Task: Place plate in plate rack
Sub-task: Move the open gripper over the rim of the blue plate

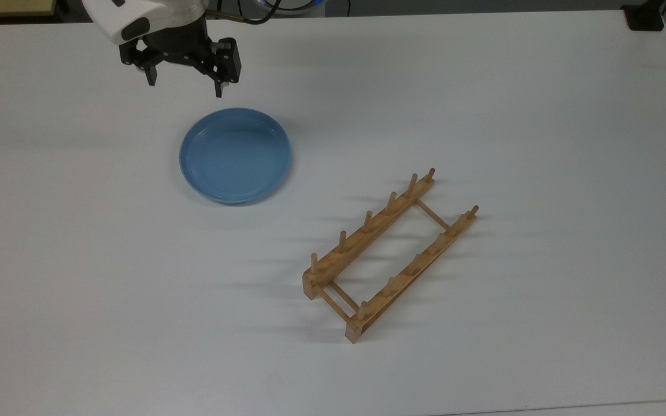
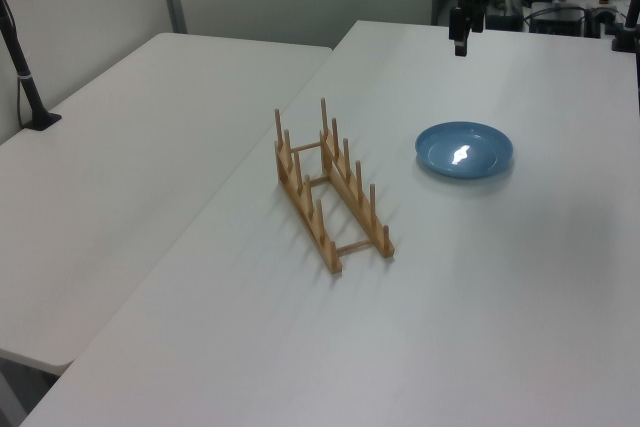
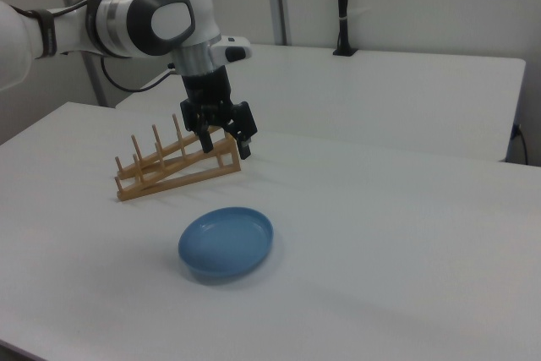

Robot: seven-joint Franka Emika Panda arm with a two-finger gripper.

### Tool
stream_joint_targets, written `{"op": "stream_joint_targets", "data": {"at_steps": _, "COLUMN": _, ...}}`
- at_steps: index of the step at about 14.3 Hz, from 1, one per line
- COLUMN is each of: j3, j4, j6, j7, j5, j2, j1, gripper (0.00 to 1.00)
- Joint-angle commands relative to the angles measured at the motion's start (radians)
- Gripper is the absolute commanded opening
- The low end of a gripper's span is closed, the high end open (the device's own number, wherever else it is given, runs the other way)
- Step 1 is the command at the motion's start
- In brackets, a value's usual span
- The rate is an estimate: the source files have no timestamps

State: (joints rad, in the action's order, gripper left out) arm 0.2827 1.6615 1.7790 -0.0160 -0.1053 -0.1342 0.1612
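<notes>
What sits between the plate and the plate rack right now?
Nothing: in the top view, bare white table separates the plate from the plate rack.

gripper [image 1: 184, 80] raised; fingers apart, prob.

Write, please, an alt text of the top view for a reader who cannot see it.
A robot gripper, fingers open, hangs above a white table just beyond a light-blue plate lying flat and apart from it. To the top view's lower right stands an empty wooden plate rack, set diagonally.
</notes>
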Motion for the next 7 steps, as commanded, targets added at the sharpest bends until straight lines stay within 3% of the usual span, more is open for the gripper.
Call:
{"op": "stream_joint_targets", "data": {"at_steps": 1, "j3": -0.003, "j4": -0.005, "j6": -0.089, "j7": 0.019, "j5": 0.010, "j2": 0.005, "j1": 0.007, "gripper": 1.00}}
{"op": "stream_joint_targets", "data": {"at_steps": 7, "j3": -0.003, "j4": -0.005, "j6": -0.090, "j7": 0.021, "j5": 0.039, "j2": 0.005, "j1": 0.004, "gripper": 1.00}}
